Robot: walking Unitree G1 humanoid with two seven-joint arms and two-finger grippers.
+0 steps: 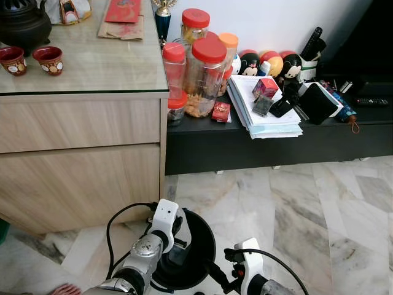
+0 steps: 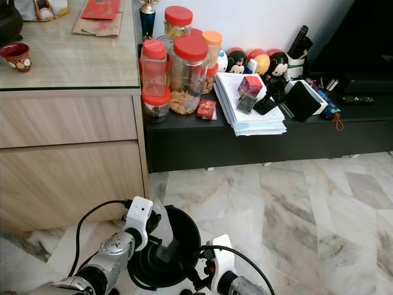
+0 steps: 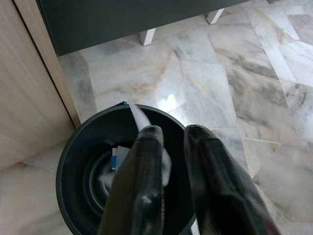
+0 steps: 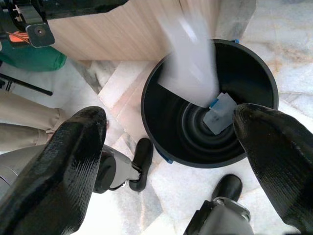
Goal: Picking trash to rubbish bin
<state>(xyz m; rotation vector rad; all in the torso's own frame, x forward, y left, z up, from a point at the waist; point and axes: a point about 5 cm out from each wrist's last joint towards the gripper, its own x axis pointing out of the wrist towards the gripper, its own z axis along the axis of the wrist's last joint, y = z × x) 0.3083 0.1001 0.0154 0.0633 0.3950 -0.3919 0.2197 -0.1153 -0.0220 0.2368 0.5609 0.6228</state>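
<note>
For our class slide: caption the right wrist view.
White wrapper dropping into the black bin, open right gripper alongside.

Head cams look down; both wrist cams close over, apparently, bin (image 3: 73, 161).

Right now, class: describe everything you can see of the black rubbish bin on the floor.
The rubbish bin is round, black and looks plastic, with ridged rings at its bottom. It stands upright and open on the marble floor beside the wooden cabinet. Inside lie a small pale scrap and a white sheet, blurred, tilted over the rim. The left gripper hovers above it.
</note>
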